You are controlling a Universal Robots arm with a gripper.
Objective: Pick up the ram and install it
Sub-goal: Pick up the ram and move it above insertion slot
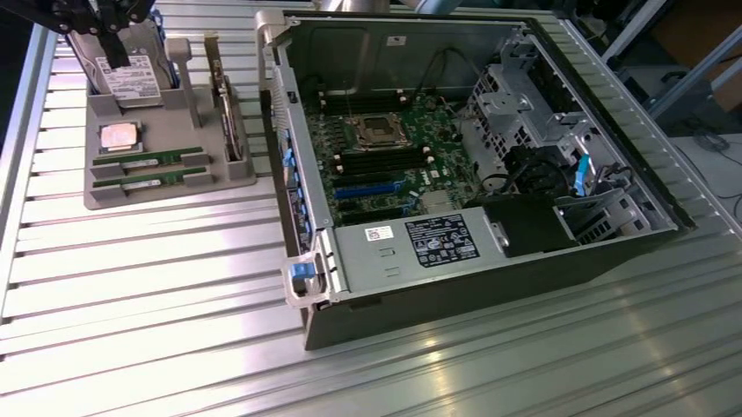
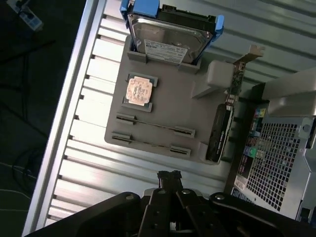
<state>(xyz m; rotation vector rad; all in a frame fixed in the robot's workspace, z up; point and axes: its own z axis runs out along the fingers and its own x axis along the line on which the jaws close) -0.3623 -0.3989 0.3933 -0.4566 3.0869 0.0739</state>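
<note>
Shut and empty, the hand hangs above the tray, the ram not yet picked; grasping it calls for parted fingers squared to its edge.

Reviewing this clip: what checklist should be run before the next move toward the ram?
1. Two ram sticks seated in the holder: ok.
2. The gripper empty: ok.
3. Jaws open for a grasp: not ok, shut.
4. The gripper above a stick: not ok, in the exterior view it hangs by the hard drive.
5. Case open: ok.
6. Memory slots free: ok, they look empty.
</note>
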